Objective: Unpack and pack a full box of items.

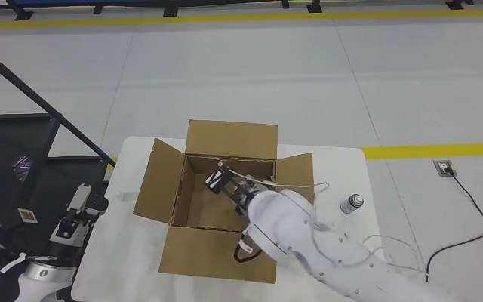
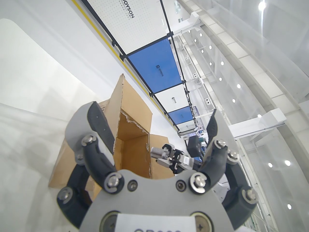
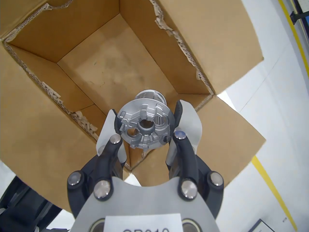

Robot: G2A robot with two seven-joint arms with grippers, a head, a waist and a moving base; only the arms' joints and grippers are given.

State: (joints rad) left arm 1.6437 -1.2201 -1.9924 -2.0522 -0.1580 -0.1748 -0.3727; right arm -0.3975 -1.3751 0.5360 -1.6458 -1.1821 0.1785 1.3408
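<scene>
The metal wheel-shaped part (image 3: 144,126), ribbed on its face with a hole through its hub, hangs in the air above the open cardboard box (image 3: 149,25). It is clamped by its rim between the 2 fingers of the right pincer (image 3: 146,117). Holding it by the rim keeps the flat face level, I'd guess so it can go straight down without catching the torn edges of the box mouth. Under it I see only the box's brown floor, so this looks like either the last piece out or the first one back in; I can't say which.

All 4 flaps are folded outward, which leaves the opening free for the arm. The box sits in the middle of the white desk (image 1: 124,257). A small can (image 1: 352,202) stands on the desk, apart from the box on the right arm's side.

The left pincer (image 2: 154,117) waits off to the box's other side, fingers spread wide and holding nothing, well out of the working arm's way.
</scene>
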